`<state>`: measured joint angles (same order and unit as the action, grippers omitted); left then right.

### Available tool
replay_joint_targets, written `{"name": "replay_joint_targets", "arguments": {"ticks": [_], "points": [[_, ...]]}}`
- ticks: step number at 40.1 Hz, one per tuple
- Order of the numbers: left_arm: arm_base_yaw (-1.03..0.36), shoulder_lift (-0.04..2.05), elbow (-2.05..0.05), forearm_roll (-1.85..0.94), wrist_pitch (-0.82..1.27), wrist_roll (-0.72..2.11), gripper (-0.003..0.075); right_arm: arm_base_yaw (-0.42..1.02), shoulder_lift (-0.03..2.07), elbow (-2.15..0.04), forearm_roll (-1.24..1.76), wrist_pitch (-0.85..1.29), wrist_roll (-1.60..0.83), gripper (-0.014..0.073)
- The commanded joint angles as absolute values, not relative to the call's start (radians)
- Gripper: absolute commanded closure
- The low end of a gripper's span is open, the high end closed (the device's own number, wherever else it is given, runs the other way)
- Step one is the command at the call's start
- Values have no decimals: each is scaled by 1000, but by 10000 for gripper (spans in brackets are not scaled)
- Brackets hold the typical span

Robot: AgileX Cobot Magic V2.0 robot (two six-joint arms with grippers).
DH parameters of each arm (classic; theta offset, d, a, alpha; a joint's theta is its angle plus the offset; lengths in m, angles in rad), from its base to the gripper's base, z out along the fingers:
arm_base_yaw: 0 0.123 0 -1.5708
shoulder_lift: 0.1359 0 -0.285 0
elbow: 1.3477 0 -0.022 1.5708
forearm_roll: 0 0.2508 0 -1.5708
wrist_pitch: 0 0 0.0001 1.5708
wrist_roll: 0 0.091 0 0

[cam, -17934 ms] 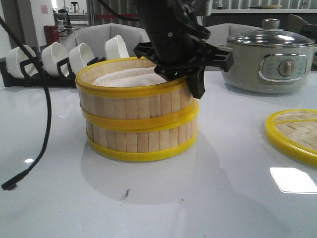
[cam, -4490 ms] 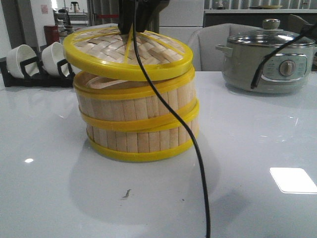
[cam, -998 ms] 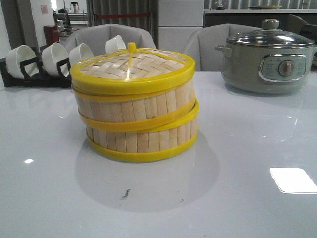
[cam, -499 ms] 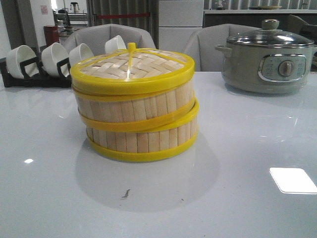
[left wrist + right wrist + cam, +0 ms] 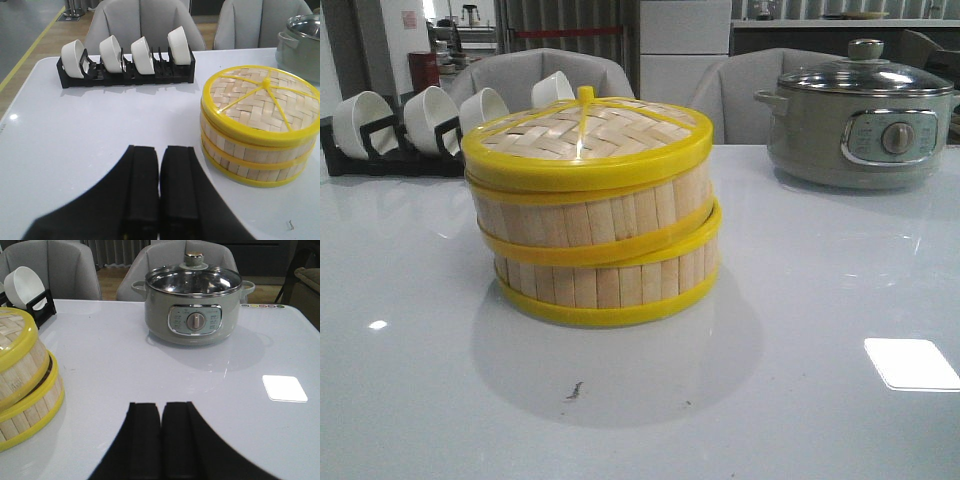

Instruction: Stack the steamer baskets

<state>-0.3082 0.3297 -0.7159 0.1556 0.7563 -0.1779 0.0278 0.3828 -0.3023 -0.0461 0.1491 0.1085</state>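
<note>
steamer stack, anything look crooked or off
Slightly. The upper basket sits askew on the lower basket: the yellow rim between them slants, higher on the right side in the front view. The lid also tilts a little. Nothing is spilled or broken, and both grippers are shut, clear of the stack.

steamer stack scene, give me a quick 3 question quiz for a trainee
1. True or false: the woven lid sits on top of the two stacked steamer baskets.
2. Which object stands to the right of the stack in the front view? A) grey electric pot B) kettle C) cutting board
3. How many white bowls sit in the black rack in the left wrist view?

Key:
1. True; the lid caps the upper basket.
2. A.
3. Four.
</note>
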Motion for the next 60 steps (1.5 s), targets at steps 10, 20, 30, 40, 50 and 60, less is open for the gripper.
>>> {"name": "replay_joint_targets", "arguments": {"ticks": [10, 20, 30, 40, 50, 60], "points": [[-306, 341, -742, 158, 671, -183, 636, 20, 364, -324, -57, 61, 103, 568], [-306, 341, -742, 158, 671, -183, 636, 20, 364, -324, -57, 61, 103, 568], [-306, 341, -742, 158, 671, -183, 636, 20, 364, -324, -57, 61, 103, 568], [-306, 341, -742, 158, 671, -183, 636, 20, 364, -324, -57, 61, 103, 568], [-306, 341, -742, 158, 671, -183, 636, 20, 364, -324, -57, 61, 103, 568], [-302, 341, -728, 173, 521, -183, 636, 20, 364, -324, -57, 61, 103, 568]]}}
